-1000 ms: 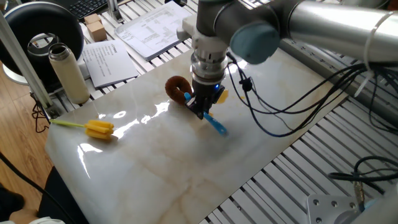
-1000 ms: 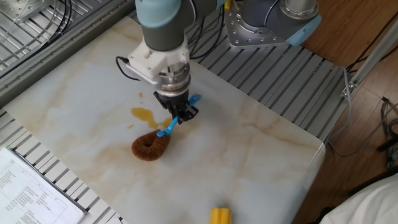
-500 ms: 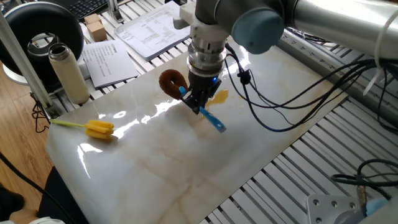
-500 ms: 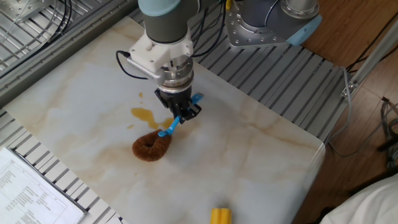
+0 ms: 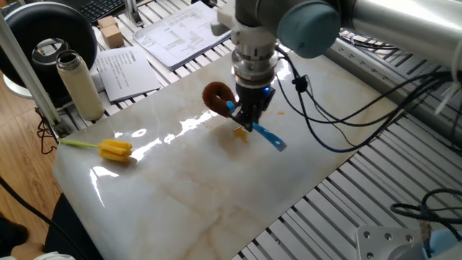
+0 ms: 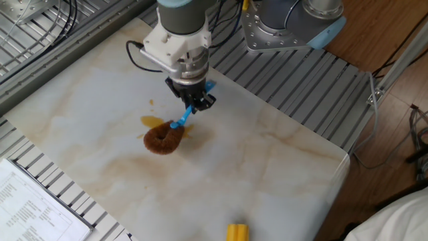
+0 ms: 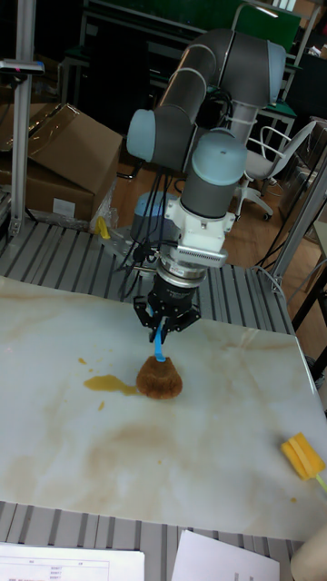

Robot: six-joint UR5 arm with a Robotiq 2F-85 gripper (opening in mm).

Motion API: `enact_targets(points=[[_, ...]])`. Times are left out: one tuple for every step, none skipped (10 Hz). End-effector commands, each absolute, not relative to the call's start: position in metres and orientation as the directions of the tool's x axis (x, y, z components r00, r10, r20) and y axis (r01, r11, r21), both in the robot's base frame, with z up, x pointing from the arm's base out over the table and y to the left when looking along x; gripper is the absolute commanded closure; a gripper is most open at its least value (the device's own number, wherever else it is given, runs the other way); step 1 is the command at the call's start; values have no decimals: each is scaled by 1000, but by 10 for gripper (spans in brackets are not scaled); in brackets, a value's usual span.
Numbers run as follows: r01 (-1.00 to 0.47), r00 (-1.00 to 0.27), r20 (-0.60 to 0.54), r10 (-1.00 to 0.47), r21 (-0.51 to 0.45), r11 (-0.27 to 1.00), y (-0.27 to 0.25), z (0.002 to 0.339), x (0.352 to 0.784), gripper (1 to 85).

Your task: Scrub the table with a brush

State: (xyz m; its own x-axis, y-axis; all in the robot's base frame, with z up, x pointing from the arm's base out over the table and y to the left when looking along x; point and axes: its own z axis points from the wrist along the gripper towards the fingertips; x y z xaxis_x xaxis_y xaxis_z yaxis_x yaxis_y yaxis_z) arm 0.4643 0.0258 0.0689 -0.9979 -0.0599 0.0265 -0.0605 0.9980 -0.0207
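- The gripper point(image 6: 194, 107) hangs low over the table point(image 6: 281, 174), jaws clamped on the brush point(image 6: 167, 137), whose head is held above the slab just below it.
- Marble, with a yellow-brown spill on it, lies open on every side of the gripper.
- The yellow sponge brush point(image 5: 108, 149) lies well apart, near a table edge.
- A thermos bottle point(image 5: 79, 85) and papers point(image 5: 126, 71) stand off the slab, well away from the gripper.
- Black cables point(image 5: 339, 137) trail behind the wrist.
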Motion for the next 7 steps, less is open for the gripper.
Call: enact_targets(points=[[-119,-993,-16,-120,-50,992,14,72,468,843],[-211,-977,4,-212,-94,973,-1,69,463,843],[-285,-958,21,-285,-118,951,-22,71,447,843],[-338,-941,32,-336,-123,933,-44,73,430,843],[-342,-940,40,-340,-101,934,-51,76,417,843],[-330,-944,60,-325,-115,937,-56,78,416,843],[-332,-943,71,-325,-120,936,-58,78,414,843]])
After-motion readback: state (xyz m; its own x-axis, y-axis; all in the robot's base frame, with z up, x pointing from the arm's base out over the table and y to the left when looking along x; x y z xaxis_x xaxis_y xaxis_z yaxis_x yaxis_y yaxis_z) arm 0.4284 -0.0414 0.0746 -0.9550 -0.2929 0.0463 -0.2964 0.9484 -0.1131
